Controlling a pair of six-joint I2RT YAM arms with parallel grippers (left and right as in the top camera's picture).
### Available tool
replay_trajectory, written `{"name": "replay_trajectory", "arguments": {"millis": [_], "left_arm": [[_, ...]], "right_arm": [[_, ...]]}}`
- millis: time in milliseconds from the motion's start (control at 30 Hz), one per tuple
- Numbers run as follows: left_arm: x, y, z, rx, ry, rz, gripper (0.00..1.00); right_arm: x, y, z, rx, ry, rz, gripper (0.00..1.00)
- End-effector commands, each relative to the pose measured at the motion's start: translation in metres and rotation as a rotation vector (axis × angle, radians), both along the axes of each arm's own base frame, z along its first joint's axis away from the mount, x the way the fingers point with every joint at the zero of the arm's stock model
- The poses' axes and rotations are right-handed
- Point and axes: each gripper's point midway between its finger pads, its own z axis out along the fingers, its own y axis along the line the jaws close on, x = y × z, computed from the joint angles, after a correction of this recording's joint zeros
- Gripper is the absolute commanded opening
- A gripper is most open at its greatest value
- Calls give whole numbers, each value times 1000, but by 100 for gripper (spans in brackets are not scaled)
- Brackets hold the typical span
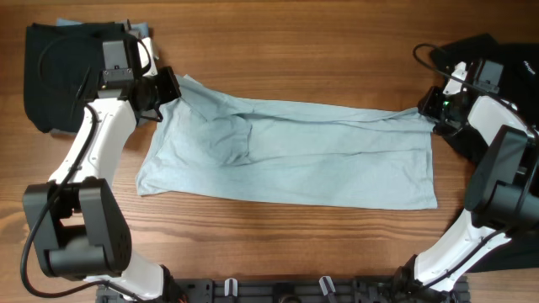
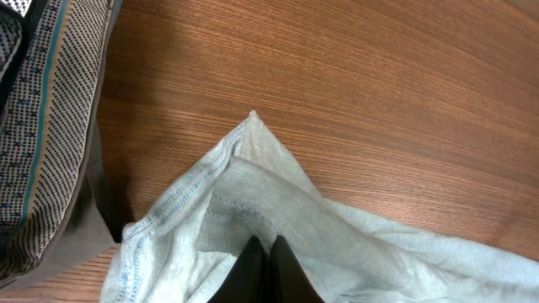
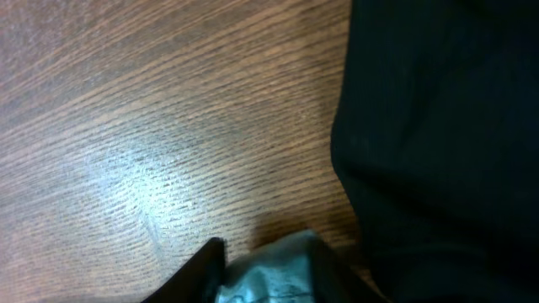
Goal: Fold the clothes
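A pale light-blue T-shirt point(image 1: 286, 151) lies stretched across the wooden table, wrinkled near its left half. My left gripper point(image 1: 164, 88) is shut on its upper left corner. In the left wrist view the dark fingers point(image 2: 263, 244) pinch the hemmed fabric point(image 2: 253, 194), with no gap between them. My right gripper point(image 1: 434, 114) is closing on the shirt's upper right corner, which is drawn to a point. The right wrist view is blurred, but a bunch of blue cloth point(image 3: 269, 273) fills the space between the two fingers of the right gripper point(image 3: 269, 252).
Black clothes lie at the table's right edge point(image 1: 497, 50), close beside the right gripper point(image 3: 438, 126). More dark cloth point(image 1: 50, 76) sits at the back left under the left arm. A dotted, striped fabric point(image 2: 42, 109) lies beside the left gripper.
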Motion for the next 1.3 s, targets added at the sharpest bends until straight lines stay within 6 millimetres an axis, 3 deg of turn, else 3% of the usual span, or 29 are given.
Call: {"name": "replay_trajectory", "arguments": {"millis": [0,67,167,300,500,667,767,1033,1267], "left_arm": [[5,0,19,-15,-45,6,4],[5,0,19,-14,-45,6,4],[5,0,19,-15,-46,6,4],[6,0,24,-13,-58,6,4],[11,2,68,-2,-190,9,4],[9,1,99,6,-272,6,4],[8,1,107,7,-291,6,4],[6,1,105,6,-280,5,4],[-10,1,86,8,-178,8,4]], "right_arm": [[0,7,-10,38,15,3,20],[0,7,-10,39,13,4,4],[2,6,-6,41,3,-4,4],[12,5,18,47,-54,-15,4],[31,0,78,12,-188,-7,4],[36,0,105,10,-254,-19,4],[40,7,116,35,-300,16,4],[40,8,117,38,-299,18,4],[20,21,108,105,-212,30,4]]}}
